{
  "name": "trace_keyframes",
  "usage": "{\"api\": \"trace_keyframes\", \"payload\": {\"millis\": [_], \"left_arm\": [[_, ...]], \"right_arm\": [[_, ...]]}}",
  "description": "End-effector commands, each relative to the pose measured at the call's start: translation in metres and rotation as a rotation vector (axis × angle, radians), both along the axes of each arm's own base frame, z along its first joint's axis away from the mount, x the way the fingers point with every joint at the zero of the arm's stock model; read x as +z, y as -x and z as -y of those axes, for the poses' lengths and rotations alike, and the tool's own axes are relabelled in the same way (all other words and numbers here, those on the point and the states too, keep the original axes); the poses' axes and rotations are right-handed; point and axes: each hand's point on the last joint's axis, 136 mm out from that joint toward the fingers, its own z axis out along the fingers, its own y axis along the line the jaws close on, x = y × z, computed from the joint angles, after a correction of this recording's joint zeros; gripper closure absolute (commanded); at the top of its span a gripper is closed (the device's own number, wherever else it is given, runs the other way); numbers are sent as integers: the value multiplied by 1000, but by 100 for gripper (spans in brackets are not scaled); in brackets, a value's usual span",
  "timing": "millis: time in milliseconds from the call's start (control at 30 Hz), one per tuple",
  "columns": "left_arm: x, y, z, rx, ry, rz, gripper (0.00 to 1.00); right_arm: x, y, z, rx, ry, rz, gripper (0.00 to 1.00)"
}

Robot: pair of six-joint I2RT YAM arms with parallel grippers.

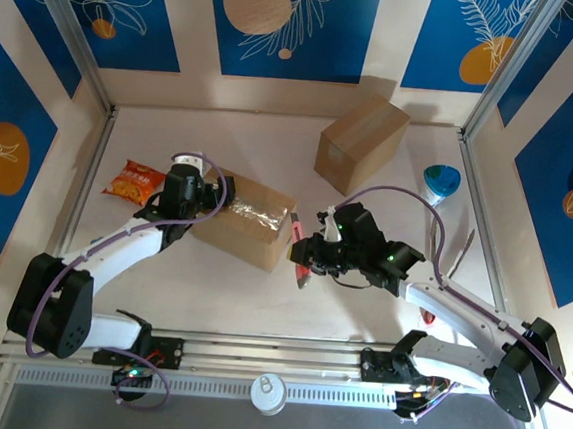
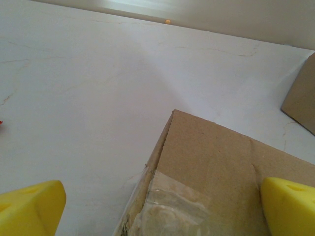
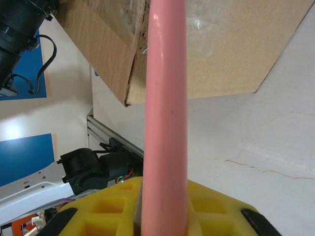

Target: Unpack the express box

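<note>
In the left wrist view, the bottom edge is cropping the yellow fingertips (image 2: pixel 29 209) of the left gripper (image 2: pixel 160 207) and the taped box (image 2: pixel 216 162), while the right edge is cutting off a second box (image 2: pixel 301 98). In the right wrist view, the pink tool (image 3: pixel 166 98) is running off the top, hiding its tip; it is possibly a cutter. From above, the snack packet (image 1: pixel 135 181) is showing print too small to read.

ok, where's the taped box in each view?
Top external: taped box just left of centre.
Left wrist: taped box lower right, one corner pointing up.
Right wrist: taped box across the top, behind the pink handle.
Shared landmark: the clear tape on the box.
</note>
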Motion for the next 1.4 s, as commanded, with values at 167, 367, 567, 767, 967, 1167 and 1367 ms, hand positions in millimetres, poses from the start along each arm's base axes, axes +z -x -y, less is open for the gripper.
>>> {"api": "trace_keyframes", "payload": {"millis": [167, 367, 567, 767, 967, 1167, 1367], "left_arm": [[-94, 51, -30, 32, -172, -337, 0], [-94, 51, -30, 32, -171, -335, 0], [-94, 51, -30, 32, -170, -336, 0], [-95, 51, -30, 35, -171, -338, 0], [-97, 50, -29, 35, -170, -341, 0], [-100, 50, -29, 36, -168, -347, 0], [-102, 49, -28, 36, -165, -351, 0]], "right_arm": [[13, -6, -4, -8, -23, 8, 100], [12, -7, -6, -4, -25, 5, 100], [10, -7, -8, 1, -28, -7, 100], [10, -1, -13, 12, -39, -21, 100], [12, 8, -18, 30, -52, -26, 100], [14, 16, -24, 49, -61, -26, 100], [17, 23, -28, 64, -71, -26, 100]]}}
